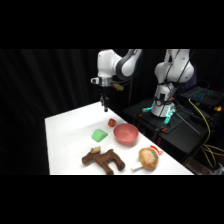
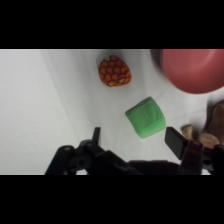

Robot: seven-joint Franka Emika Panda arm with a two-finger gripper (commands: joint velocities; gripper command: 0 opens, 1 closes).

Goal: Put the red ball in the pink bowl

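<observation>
My two-finger pincer [image 1: 104, 107] hangs above the far part of the white table [image 1: 65, 135], released, its black fingers [image 2: 175, 140] spread apart with nothing between them. It touches nothing.

Looking down past my wrist, a small green soft-looking block [image 2: 145, 117] lies on the table just beyond the gap between the fingers. Farther out is the tiny red-orange round ball [image 2: 114, 71], its surface patterned with small orange cells; it rests on the bare table, apart from the green block. Beside the ball, though not touching it, stands the round, shallow pinkish-red bowl [image 2: 192, 70], cut off by the edge of my wrist view.

From the side, the ball [image 1: 112, 122] sits near the bowl's [image 1: 125, 134] rim, outside it, and the bowl seems to be empty, though I see its inside poorly. Nearer the front edge lies a brown plush animal [image 1: 104, 159], and to its right a tan-orange round toy with red and white parts [image 1: 148, 157].
</observation>
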